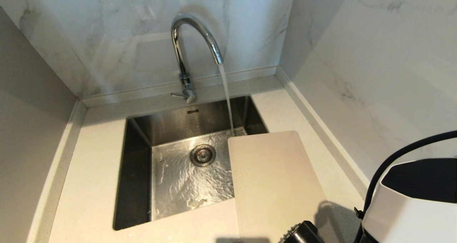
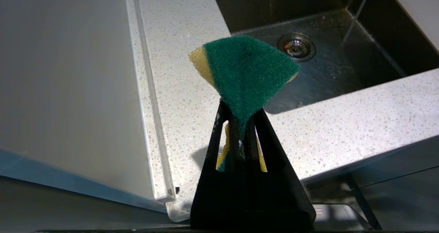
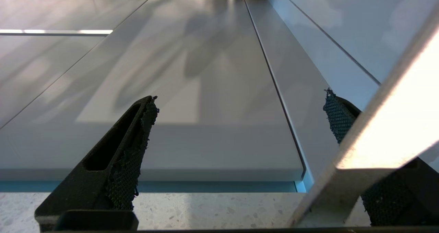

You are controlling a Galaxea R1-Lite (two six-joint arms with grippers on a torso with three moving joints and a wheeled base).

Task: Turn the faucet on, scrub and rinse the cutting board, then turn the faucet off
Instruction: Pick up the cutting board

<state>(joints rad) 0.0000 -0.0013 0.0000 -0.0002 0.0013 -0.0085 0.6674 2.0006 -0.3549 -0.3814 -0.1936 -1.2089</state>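
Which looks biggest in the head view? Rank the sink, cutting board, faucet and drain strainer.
1. sink
2. cutting board, though it lies nearer the camera and runs out of view
3. faucet
4. drain strainer

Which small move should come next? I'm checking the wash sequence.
Probably bring the sponge, shut in the left tool, over to the cutting board to scrub. The faucet already runs into the sink, the board leans over the sink's right edge, and the right tool is open and empty.
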